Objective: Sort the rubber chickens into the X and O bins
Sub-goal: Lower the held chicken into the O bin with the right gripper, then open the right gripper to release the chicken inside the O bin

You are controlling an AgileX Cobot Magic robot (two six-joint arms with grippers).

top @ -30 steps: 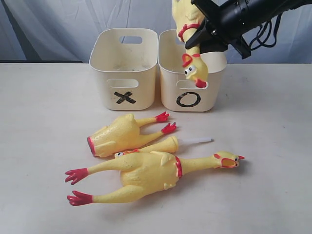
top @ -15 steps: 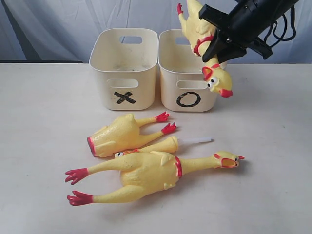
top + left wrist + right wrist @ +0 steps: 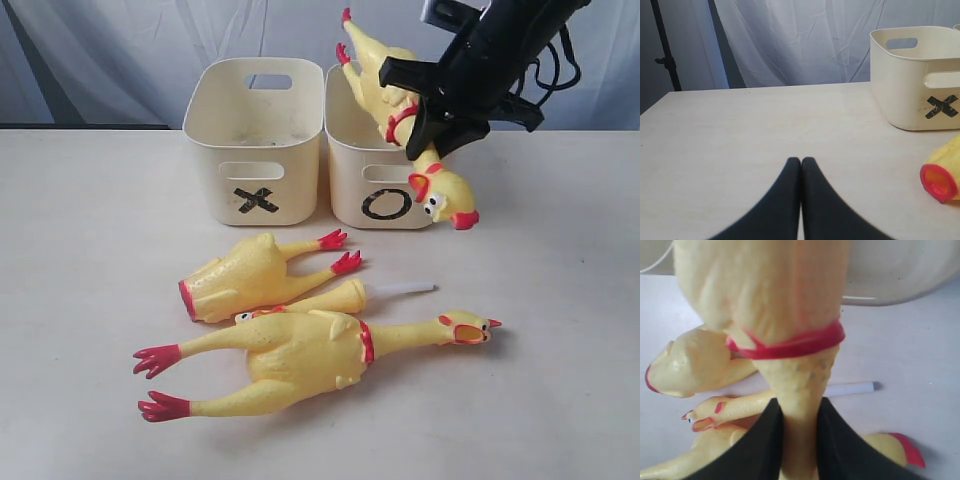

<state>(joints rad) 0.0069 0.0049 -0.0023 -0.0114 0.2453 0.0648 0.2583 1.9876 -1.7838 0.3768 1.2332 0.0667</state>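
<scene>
Sorting barely begun. No chicken shows inside the X bin (image 3: 215,150); the inside of the O bin (image 3: 350,175) is mostly hidden. On the tabletop (image 3: 90,230) lie three pieces: headless body (image 3: 240,280), head-neck piece (image 3: 325,299), whole chicken (image 3: 300,355).

Right hand (image 3: 430,125) is clamped on the fourth chicken's (image 3: 385,75) neck, with its feet up over the O bin and its head hanging outside the front wall.

Left hand (image 3: 801,165): tips pressed together, empty, low over the tabletop.
</scene>
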